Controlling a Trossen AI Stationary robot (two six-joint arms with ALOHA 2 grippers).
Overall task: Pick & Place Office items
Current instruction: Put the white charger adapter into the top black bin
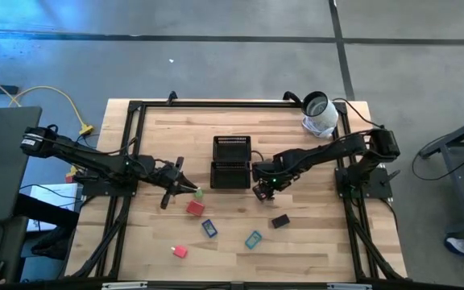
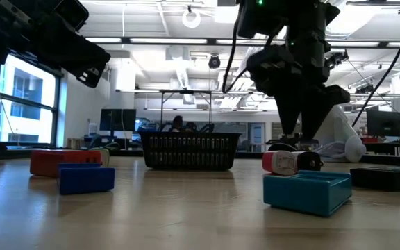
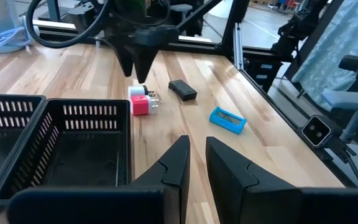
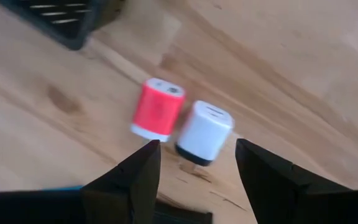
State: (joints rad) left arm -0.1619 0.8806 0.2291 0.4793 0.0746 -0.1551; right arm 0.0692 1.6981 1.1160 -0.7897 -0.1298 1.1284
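Red and white, two small plugs lie side by side on the desk, touching, just beside the black tray (image 1: 231, 162); in the high view the right gripper (image 1: 263, 189) hangs directly over them, while the left gripper (image 1: 185, 186) waits near a green piece (image 1: 199, 193) and a red block (image 1: 195, 209). The low view shows the red-and-white plug (image 2: 278, 161) under the dark right arm, a teal block (image 2: 307, 191) in front. From the left wrist, its own fingers (image 3: 174, 163) stand narrowly apart. In the right wrist view the fingers (image 4: 143, 168) spread wide, the red plug (image 4: 156, 109) and white plug (image 4: 204, 132) just ahead between them. Pale wooden desk; open office beyond.
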